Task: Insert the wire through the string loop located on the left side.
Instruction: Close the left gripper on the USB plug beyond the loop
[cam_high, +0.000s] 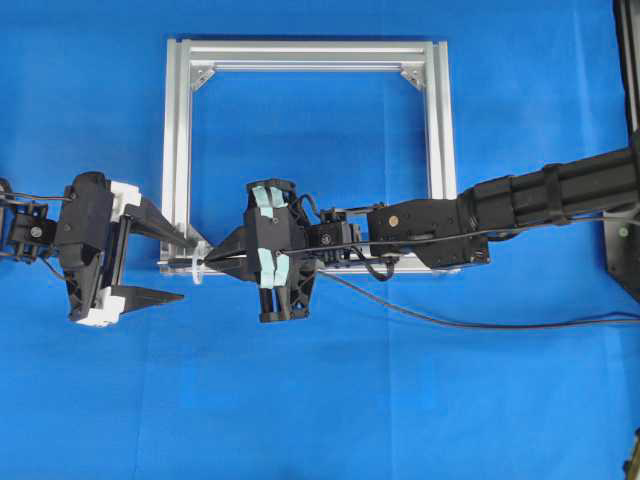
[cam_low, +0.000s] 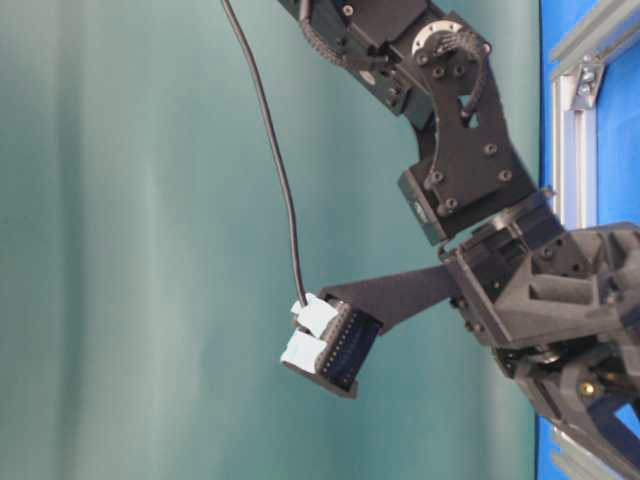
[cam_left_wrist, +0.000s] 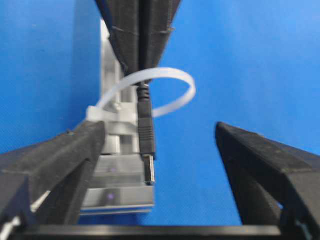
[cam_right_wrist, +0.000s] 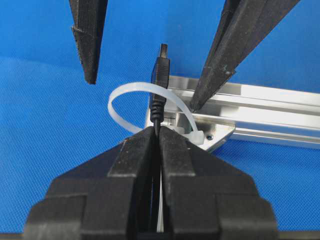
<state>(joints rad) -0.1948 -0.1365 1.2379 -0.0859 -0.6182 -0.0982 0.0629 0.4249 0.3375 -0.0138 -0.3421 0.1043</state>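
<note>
Plug first is how the wire (cam_right_wrist: 159, 97) meets the loop (cam_right_wrist: 120, 102), and we read the whole arrangement as built around that: the right gripper (cam_high: 222, 258) has its jaws pressed together on the wire just behind the plug, so the stiff tip sticks out straight instead of drooping. In both wrist views we see the plug already poking through the whitish loop, which stands at the near left corner of the metal frame (cam_high: 310, 55) on the blue table (cam_high: 320, 400). We judge the left gripper (cam_left_wrist: 160, 145) is held spread wide, one finger (cam_left_wrist: 60, 160) on each side of the plug, so that it can close on the tip and draw the wire onward. The rest of the wire trails away to the right.
</note>
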